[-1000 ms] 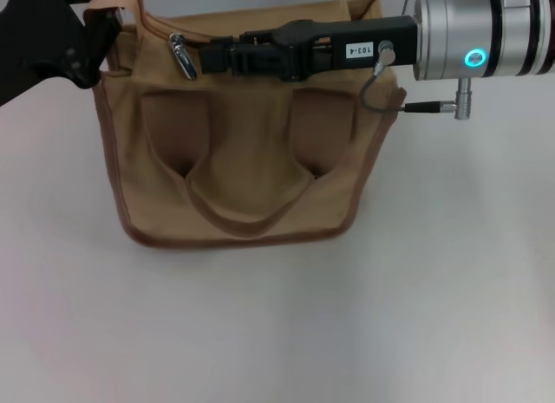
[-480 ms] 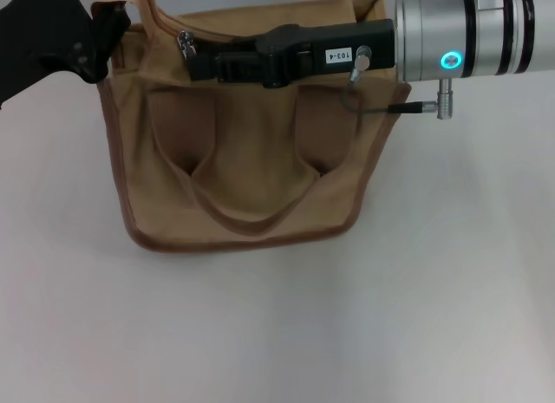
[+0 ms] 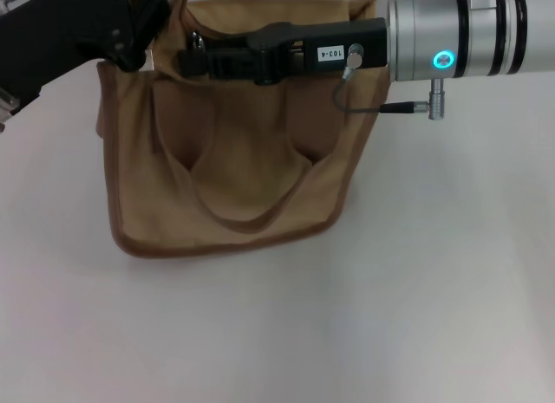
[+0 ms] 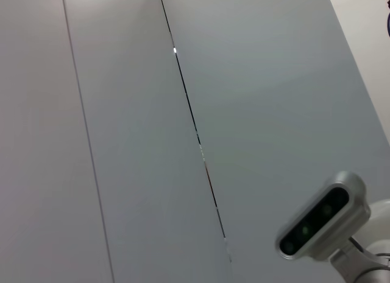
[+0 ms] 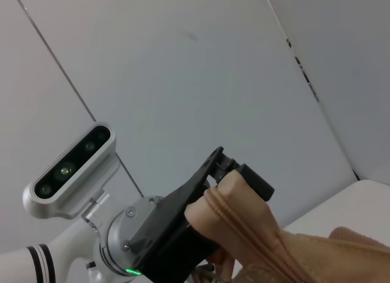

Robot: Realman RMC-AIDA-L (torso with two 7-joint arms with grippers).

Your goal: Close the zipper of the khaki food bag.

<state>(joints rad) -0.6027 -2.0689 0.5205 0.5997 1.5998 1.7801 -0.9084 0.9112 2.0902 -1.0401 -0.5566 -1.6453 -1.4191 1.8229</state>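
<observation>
1. Khaki food bag (image 3: 234, 152) sits on the white bench (image 3: 347, 334), front patches and a looped handle facing the head cam; top edge at the far side.
2. Left claw (image 3: 143, 26) is at the bag's top left corner. In the right wrist view it's clamped on a fold of the bag's fabric there – prob. to anchor that end so the bag doesn't drag along.
3. Right claw (image 3: 195, 58) reaches in from the right along the top edge, tips at the zipper (image 3: 198, 41) pull near the left end. Looks still part open, closing at the pull, but fingers hide the contact – can't tell for sure.
4. Zipper line mostly hidden behind the right arm; how far it's shut – unclear.
5. Bag contents: not visible, nothing shows inside.
</observation>
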